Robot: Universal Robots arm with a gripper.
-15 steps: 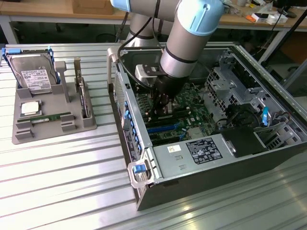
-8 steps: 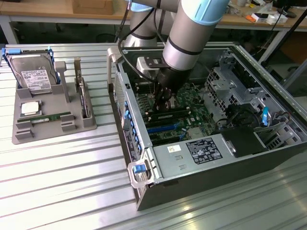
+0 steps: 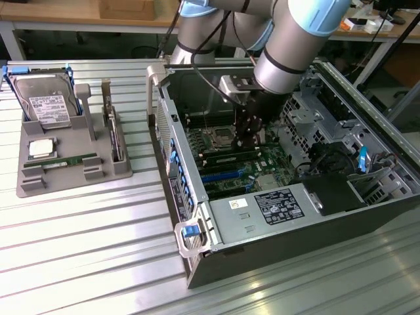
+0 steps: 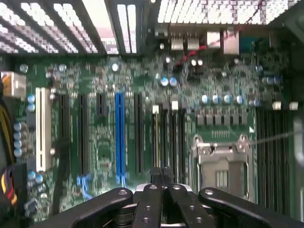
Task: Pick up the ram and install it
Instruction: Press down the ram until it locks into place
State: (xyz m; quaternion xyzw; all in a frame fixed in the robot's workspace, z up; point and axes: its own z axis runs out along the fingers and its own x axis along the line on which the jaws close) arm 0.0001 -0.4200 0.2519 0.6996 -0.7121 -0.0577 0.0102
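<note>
- The gripper (image 3: 247, 139) hangs inside the open computer case (image 3: 197, 216), low over the motherboard (image 3: 226, 164), just beside the empty processor socket (image 3: 218, 136). It points straight down, I think because the memory slots take a part only from above.
- In the wrist view the gripper (image 4: 161, 183) has its fingers (image 4: 151, 199) closed together, almost no gap between them. Whether a narrow board is held on its edge between the tips, I cannot tell for sure.
- Under the tips run the long dark memory slots (image 4: 168, 137), parallel with the blue slot (image 4: 119, 133). The closed fingers seem lined up along them, which fits a pressing or seating job.
- A ram (image 3: 73, 160), a thin green stick, lies flat in a groove of the grey holder tray (image 3: 39, 187) on the desk (image 3: 85, 256), well apart from the case, at the exterior view's left.
- On the same tray rest the hard drive (image 3: 44, 105) and the square processor chip (image 3: 41, 148), each in its own recess so that they do not slide.
- The case lies on its side with the panel off, so the board faces up to the arm.
</note>
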